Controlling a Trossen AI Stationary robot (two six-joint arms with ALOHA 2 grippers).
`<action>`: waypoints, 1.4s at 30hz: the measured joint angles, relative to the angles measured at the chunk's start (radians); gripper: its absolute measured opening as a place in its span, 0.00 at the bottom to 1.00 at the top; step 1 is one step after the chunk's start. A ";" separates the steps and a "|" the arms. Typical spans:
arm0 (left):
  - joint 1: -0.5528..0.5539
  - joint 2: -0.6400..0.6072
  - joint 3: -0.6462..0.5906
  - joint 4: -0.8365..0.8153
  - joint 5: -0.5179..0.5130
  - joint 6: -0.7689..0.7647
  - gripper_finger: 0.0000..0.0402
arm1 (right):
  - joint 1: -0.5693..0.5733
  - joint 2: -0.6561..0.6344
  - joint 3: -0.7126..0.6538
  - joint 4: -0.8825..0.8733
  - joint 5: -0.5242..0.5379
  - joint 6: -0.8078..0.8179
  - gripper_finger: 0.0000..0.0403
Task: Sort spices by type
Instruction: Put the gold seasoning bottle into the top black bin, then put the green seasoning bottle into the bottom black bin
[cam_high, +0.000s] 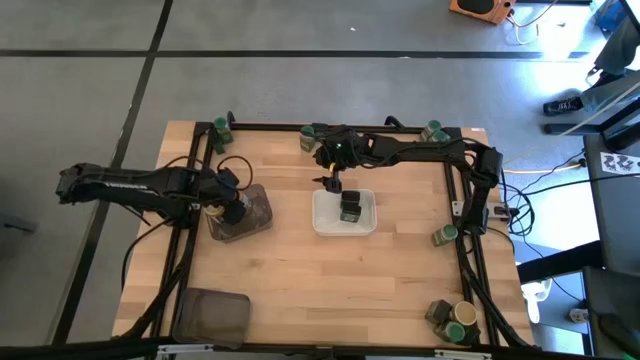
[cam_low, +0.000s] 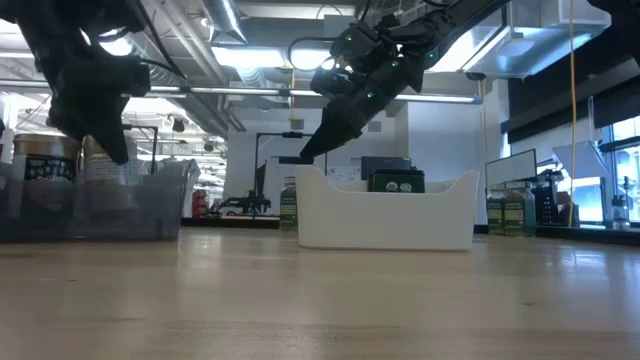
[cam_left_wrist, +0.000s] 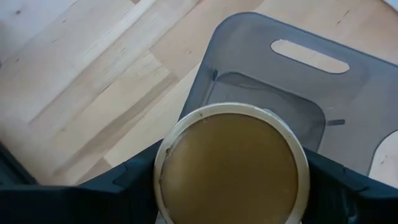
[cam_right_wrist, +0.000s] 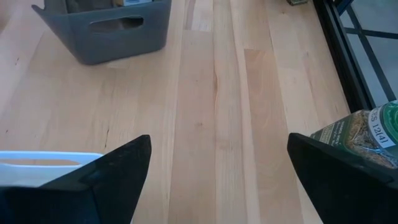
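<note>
My left gripper (cam_high: 232, 210) hangs over the dark grey bin (cam_high: 255, 212) on the table's left, opening around a tan-topped jar (cam_left_wrist: 230, 165). My right gripper (cam_high: 330, 184) is open and touches nothing. It hovers just past the far left corner of the white tray (cam_high: 322, 218), fingers slanting down (cam_low: 305, 155). A dark squarish tin (cam_high: 350, 207) stands in that tray. Green-lidded jars stand along the frame's far rail (cam_high: 221, 126) (cam_high: 308, 135) (cam_high: 433, 130) and its right rail (cam_high: 445, 235). One green-lidded jar (cam_right_wrist: 367, 127) shows close by in the right wrist view. My left gripper is letting go of the tan-topped jar, which is still between the two fingers (cam_left_wrist: 124, 183). The fingers come from above, pointing down. The jar stands upright inside the grey bin (cam_left_wrist: 261, 56); whether its base rests on the bin's floor is hidden.
A second dark grey tray (cam_high: 212, 315) lies at the near left corner. A green-lidded jar (cam_high: 440, 315) and a tan-topped jar (cam_high: 460, 330) sit at the near right corner. Another container (cam_low: 45, 165) shows inside the grey bin. Bare wood lies between the trays and the near edge.
</note>
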 joint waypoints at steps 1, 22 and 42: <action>0.000 0.001 0.000 0.000 0.000 0.001 0.72 | 0.000 0.000 0.000 0.000 0.000 0.000 0.93; 0.000 0.002 0.179 0.119 -0.090 0.254 0.82 | 0.000 0.000 0.000 0.002 0.000 0.000 0.93; 0.344 0.017 -0.011 0.707 0.056 0.627 0.82 | -0.152 -0.014 0.002 0.145 0.095 -0.001 0.93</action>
